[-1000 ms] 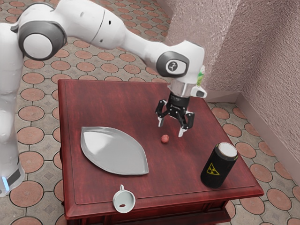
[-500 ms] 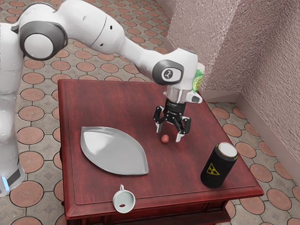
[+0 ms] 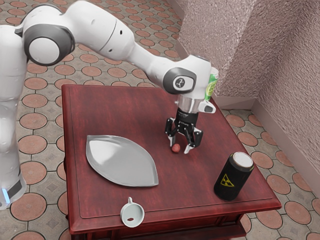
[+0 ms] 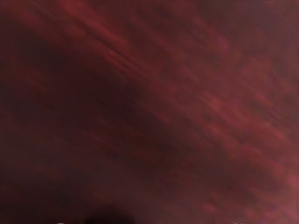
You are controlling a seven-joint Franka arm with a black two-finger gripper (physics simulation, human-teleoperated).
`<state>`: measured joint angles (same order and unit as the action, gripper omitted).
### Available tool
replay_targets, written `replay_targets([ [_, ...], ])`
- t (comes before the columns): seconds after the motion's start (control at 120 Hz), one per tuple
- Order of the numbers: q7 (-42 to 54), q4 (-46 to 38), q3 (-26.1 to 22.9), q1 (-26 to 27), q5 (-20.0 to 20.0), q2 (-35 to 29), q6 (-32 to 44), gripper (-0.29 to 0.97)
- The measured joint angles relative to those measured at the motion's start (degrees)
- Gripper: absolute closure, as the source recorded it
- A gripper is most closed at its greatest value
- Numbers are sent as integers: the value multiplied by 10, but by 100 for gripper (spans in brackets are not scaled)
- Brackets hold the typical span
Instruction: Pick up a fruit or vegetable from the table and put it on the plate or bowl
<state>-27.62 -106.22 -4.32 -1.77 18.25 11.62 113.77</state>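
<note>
Exterior view first: a square tabletop (image 3: 100, 107) of dark red polished wood with a grooved border. On it lies the plate (image 3: 121, 161), flat, grey and shiny, shaped like a leaf with two pointed ends. Off toward the exterior view's right of the plate sits the fruit (image 3: 175, 148), a small round reddish ball resting on the wood, well clear of the plate's rim.

The white, glossy arm (image 3: 125, 42) sweeps in from the upper left. Its forearm slopes down and the wrist bends so the hand points straight at the wood. The black tool (image 3: 179, 147) hangs low over the fruit with its fingers spread, one on each side of the little ball, tips close to the surface. I see no pinch on it.

Farther right of the plate stands a black cylindrical can (image 3: 233, 176) with a pale top and a yellow hazard trefoil on its side; no lettering is readable. Just in front of the plate's near tip lies a small white cup (image 3: 132, 214) with a loop handle. Behind the wrist something green (image 3: 213, 85) peeks out, shape unclear.

Wrist view now: streaky dark red wood grain of the tabletop (image 4: 196, 93), with a dark blurred patch (image 4: 107, 218) at the edge under the hand.
</note>
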Motion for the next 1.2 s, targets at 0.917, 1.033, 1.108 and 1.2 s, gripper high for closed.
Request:
replay_targets([
  [0.917,-12,-6,9,4,-5,-5,2,42],
  [1.033,-14,-6,9,3,-5,-3,2,44],
  [1.108,-15,-6,9,2,-5,-1,2,44],
  [1.2,-15,-5,9,2,-5,-1,2,48],
])
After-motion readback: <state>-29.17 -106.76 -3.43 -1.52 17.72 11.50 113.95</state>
